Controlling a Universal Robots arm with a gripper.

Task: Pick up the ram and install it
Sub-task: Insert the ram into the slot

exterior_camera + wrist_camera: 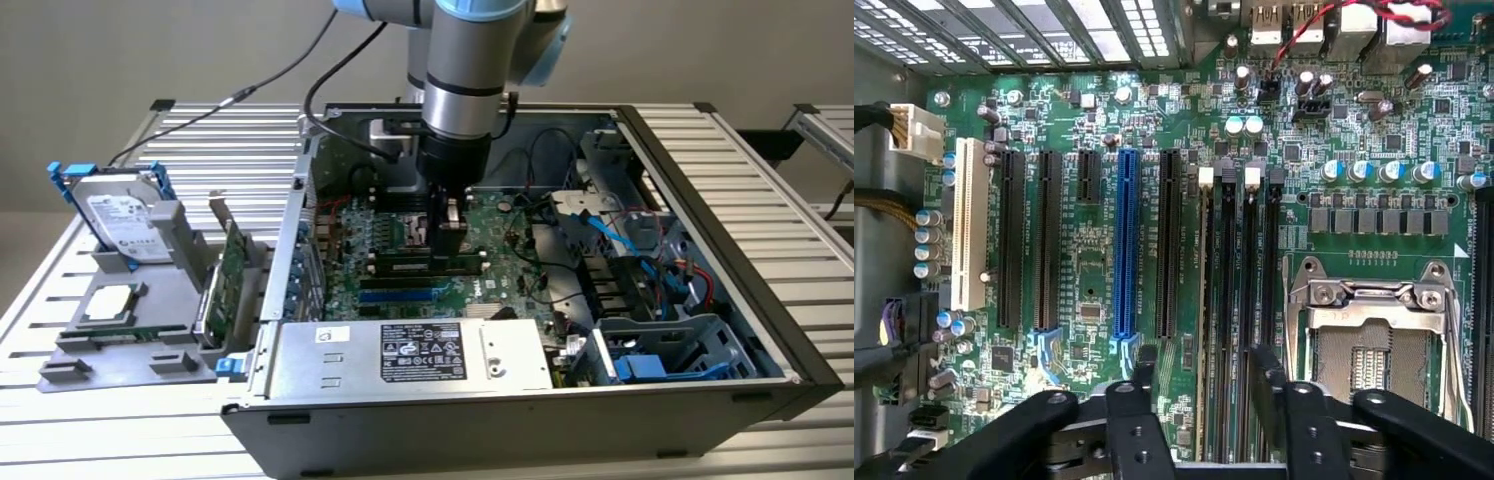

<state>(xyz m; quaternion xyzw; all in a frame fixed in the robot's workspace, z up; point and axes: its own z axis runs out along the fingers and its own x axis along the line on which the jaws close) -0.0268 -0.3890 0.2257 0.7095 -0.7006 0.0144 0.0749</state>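
The ram (427, 265), a narrow green stick with black chips, stands on edge in a black memory slot on the motherboard (387, 235) inside the open computer case. My gripper (450, 235) hangs straight down just above and behind it. In the wrist view the stick shows as a thin green edge (1206, 300) running along one of the black memory slots (1249, 300). My gripper (1204, 360) is open; its black fingertips (1145, 362) stand well apart on either side of that slot row, and nothing is clamped between them.
The CPU socket (1374, 340) lies beside the memory slots, with a blue slot (1124, 245) and a white slot (969, 225) on the other side. Outside the case, a holder carries a silver hard drive (120, 215) and a green expansion card (234, 275). The power supply (400, 350) sits at the case front.
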